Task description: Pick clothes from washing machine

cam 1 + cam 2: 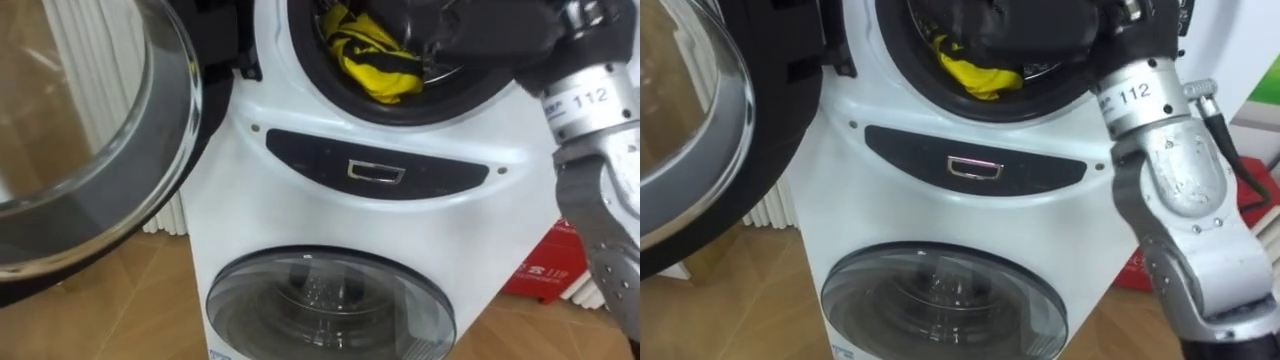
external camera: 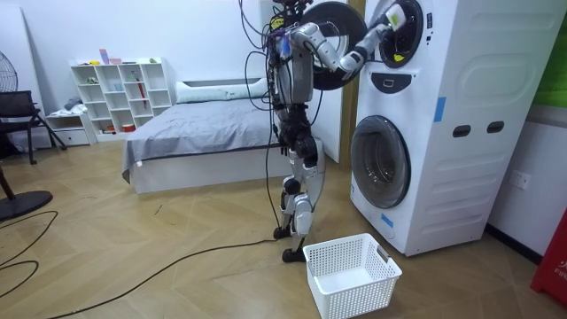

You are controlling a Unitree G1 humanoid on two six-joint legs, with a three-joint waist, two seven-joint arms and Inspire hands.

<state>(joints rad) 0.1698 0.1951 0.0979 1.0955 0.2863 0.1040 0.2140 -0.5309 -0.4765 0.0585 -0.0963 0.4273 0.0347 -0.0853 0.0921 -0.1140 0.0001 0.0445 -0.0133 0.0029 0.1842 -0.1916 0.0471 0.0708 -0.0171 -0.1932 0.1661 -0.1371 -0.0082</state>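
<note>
**Inspector:** Nearest item first.

**Recorder:** The upper door (image 1: 95, 150), a round glass port in a dark ring, stands open. It is well to the left of the right hand (image 1: 478, 35) and lower than it. The right forearm comes up from the lower right.

**Inspector:** The machine front?

**Recorder:** It is a white washing machine (image 1: 240, 200) with two drums stacked. Straight below the hand is a dark oval panel (image 1: 440, 178) with a small metal-framed handle (image 1: 375, 172) at its middle. Below that is the lower door (image 1: 330, 305), closed.

**Inspector:** The hand itself?

**Recorder:** It is inside the mouth of the upper drum (image 1: 312, 70), toward the right of the opening. It shows as a dark mass against the interior. I cannot tell whether it is released, clenched or grasping anything.

**Inspector:** The clothes?

**Recorder:** One yellow garment (image 1: 380, 62) with dark markings is bunched in the upper drum. It lies just left of the hand and slightly below it, against the lower rim. I cannot tell whether the hand touches it.

**Inspector:** Surroundings?

**Recorder:** A red box (image 1: 545, 265) sits low down, well below the hand, to the right of the machine. In the room view the robot stands upright facing the machine, with its right arm raised into the upper drum. A white basket (image 2: 350, 275) sits on the wooden floor (image 2: 177, 248) far below the hand, by the robot's feet. Behind the robot, farther off, are a bed (image 2: 204, 124) and a white shelf unit (image 2: 124, 89).
</note>
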